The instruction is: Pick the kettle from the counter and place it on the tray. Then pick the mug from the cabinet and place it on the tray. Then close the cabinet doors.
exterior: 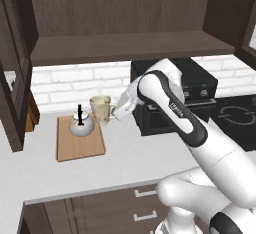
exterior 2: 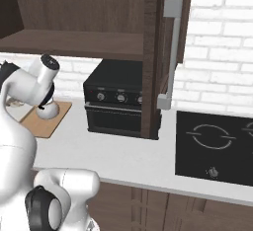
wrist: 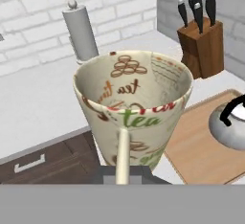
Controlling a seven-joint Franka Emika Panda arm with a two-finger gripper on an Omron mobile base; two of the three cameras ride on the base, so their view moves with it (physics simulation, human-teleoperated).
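The kettle (exterior: 81, 124) sits on the tray (exterior: 80, 145) — done; the gripper (exterior: 119, 110), clamped on the mug (exterior: 100, 108) handle, hovers near the tray's far right corner — cabinet doors (exterior 2: 168, 52) remain open.

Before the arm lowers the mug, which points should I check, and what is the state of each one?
1. Mug held: ok, the gripper is shut on its handle.
2. Mug upright: ok.
3. Kettle already on the tray: ok.
4. Free space on the tray: ok, bare wood in front of the kettle.
5. Mug directly above the tray: cannot tell; it hangs near the back right corner.
6. Cabinet doors closed: not ok, still open.
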